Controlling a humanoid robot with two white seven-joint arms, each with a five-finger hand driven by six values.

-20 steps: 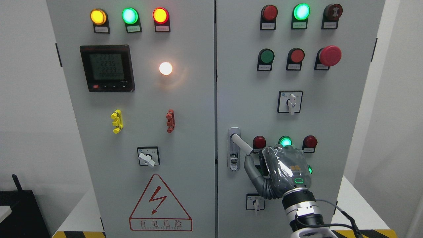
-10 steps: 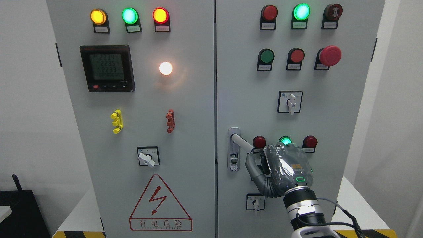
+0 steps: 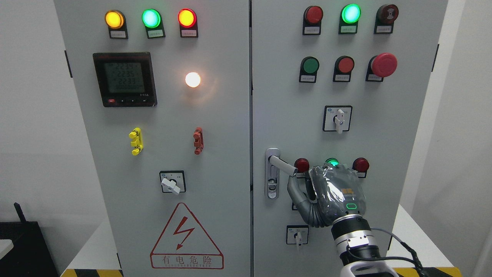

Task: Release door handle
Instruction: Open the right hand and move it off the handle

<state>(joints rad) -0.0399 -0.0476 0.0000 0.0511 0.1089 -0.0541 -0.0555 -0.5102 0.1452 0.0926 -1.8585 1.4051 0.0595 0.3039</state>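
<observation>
The silver door handle on the right cabinet door is swung out from its lock plate and points down to the right. My right hand, grey with a plastic-wrapped back, sits just right of and below the handle's tip. Its thumb stretches up under the tip and touches it, and the other fingers are hidden behind the hand's back. The handle's free end shows bare, with nothing wrapped around it. No left arm shows.
Red and green indicator lamps sit right behind the hand. A rotary switch is below it, another above. The left door carries a meter and a warning triangle. A cable trails from my wrist.
My right hand has slid to the right and slightly up, still against the handle. The handle's tip has risen a little and still rests on the thumb.
</observation>
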